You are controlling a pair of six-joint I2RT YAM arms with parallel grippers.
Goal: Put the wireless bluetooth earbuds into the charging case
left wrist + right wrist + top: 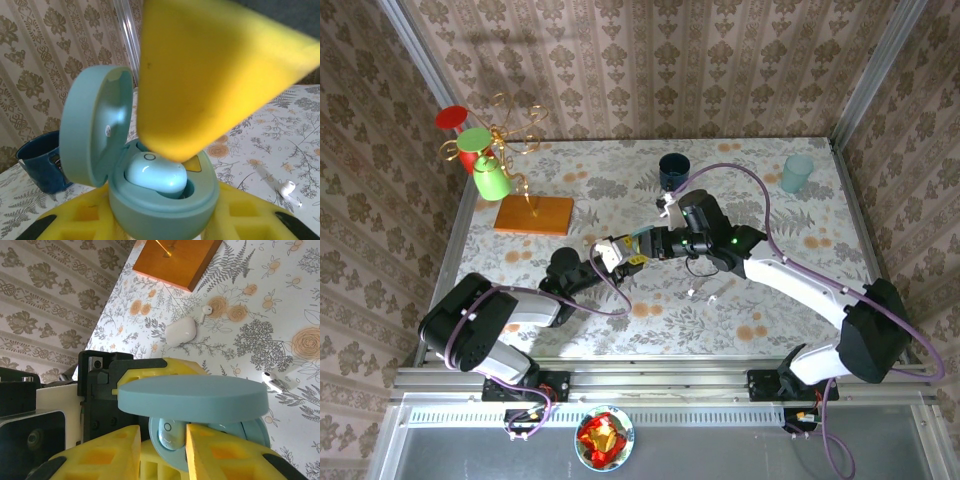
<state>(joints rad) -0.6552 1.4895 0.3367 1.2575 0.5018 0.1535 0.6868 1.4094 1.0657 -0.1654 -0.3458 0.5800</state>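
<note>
L arm (pixel 470 325): bulky blk shoulder housing, wht forearm link, blk wrist section. R arm (pixel 795 285): same build, a tapered wht link btwn blk joint housings, w/ a small green light (pixel 732 240) on the wrist block. Purple cables (pixel 725 165) loop off both arms. Blk bases (pixel 775 383) w/ thin purple cables hanging below. R fingers (pixel 100 455) & L fingers (pixel 250 215): bright yellow plastic, chunky, square recessed pockets in the faces, blk strips at the outer edges. Mount (pixel 97 390) behind the L fingers is blk & boxy, silver screw heads up top. Beside it a wht camera block (pixel 30 430) w/ a round dark lens.
</note>
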